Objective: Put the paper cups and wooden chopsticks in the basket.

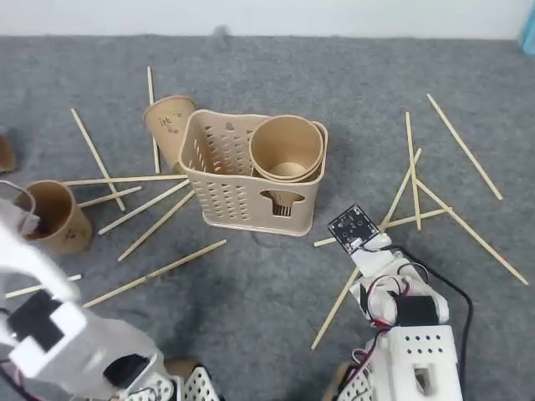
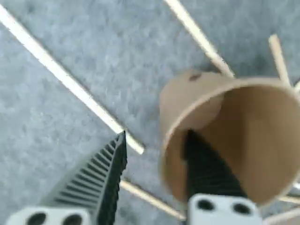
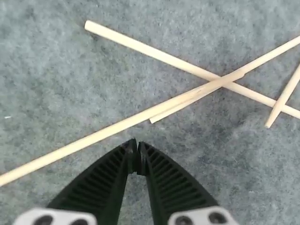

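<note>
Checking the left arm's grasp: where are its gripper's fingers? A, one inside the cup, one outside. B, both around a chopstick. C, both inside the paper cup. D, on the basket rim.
A: one finger of the left gripper sits inside the paper cup, the other outside its wall.

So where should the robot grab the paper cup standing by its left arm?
Probably by the rim wall, coming in from the open mouth. The paper cup stands upright, so its thin wall is easy to pinch with one finger inside and one outside. The left hand is open and lined up just that way.
</note>
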Robot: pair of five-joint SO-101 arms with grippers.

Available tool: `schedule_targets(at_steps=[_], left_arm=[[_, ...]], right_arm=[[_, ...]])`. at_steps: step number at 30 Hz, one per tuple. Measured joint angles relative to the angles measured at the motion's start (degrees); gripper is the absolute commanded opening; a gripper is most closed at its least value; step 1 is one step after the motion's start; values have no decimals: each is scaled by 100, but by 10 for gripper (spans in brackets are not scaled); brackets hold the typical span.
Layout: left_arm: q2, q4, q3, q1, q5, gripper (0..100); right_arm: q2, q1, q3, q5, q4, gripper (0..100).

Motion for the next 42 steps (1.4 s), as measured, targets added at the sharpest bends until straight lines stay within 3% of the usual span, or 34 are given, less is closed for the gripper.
schedule_targets(at_steps=[9, 19, 28, 33, 42], left_arm=[[53, -176, 18, 290, 0, 11], [-1653, 193, 18, 484, 369, 11], [-2716, 1090, -642, 1433, 870, 11], [-2752, 1503, -2040, 2382, 1178, 11], [-2778, 1556, -3587, 5169, 1363, 12]], right_arm=[[0, 0, 0, 0, 0, 9], [0, 0, 0, 0, 0, 9], [0, 0, 0, 0, 0, 9], [0, 0, 0, 0, 0, 9], [0, 0, 0, 0, 0, 9]])
